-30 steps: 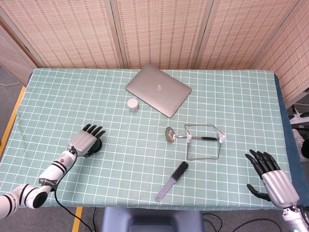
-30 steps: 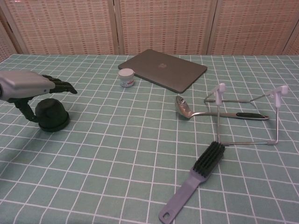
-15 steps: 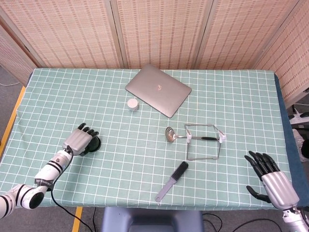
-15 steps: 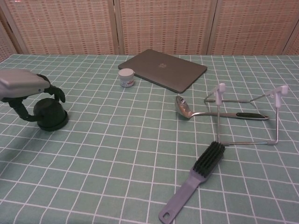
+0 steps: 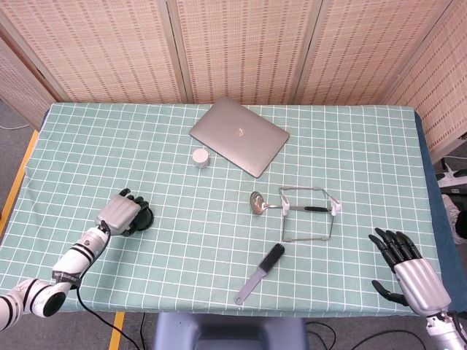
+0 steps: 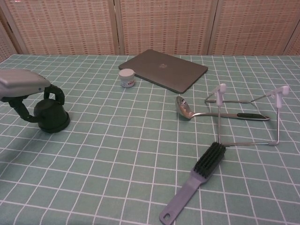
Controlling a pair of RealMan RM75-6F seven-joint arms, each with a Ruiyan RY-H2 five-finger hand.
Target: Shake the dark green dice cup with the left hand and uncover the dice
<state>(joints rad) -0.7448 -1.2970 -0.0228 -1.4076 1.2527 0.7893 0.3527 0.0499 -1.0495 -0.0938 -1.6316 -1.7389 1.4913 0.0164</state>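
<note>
— Fingers (image 6: 57,92) of the left hand (image 5: 119,214) are curled down over the dark green dome-shaped dice cup (image 6: 51,116), thumb on one side, the rest on the other. Looks like a grip closing on it.

— Is the cup off the desk (image 5: 182,240)?

— No. It sits mouth-down on the green checked cloth near the left front edge, well apart from everything else. So I'd judge this as the grasp step; no shaking, and the dice are hidden under it.

— And next?

— Firm the hold, then shake it flat against the desk so nothing slips out, and only then lift it clear.

— The other hand?

— The right hand (image 5: 410,271) hangs at the desk's right front corner, fingers spread, holding nothing.

— Anything in the way?

— Hardly. The grey closed laptop (image 5: 239,135), small white jar (image 5: 201,157), metal spoon (image 6: 187,110), wire stand (image 5: 308,213) and grey black-bristled brush (image 6: 194,182) all lie off toward the middle and right.
</note>
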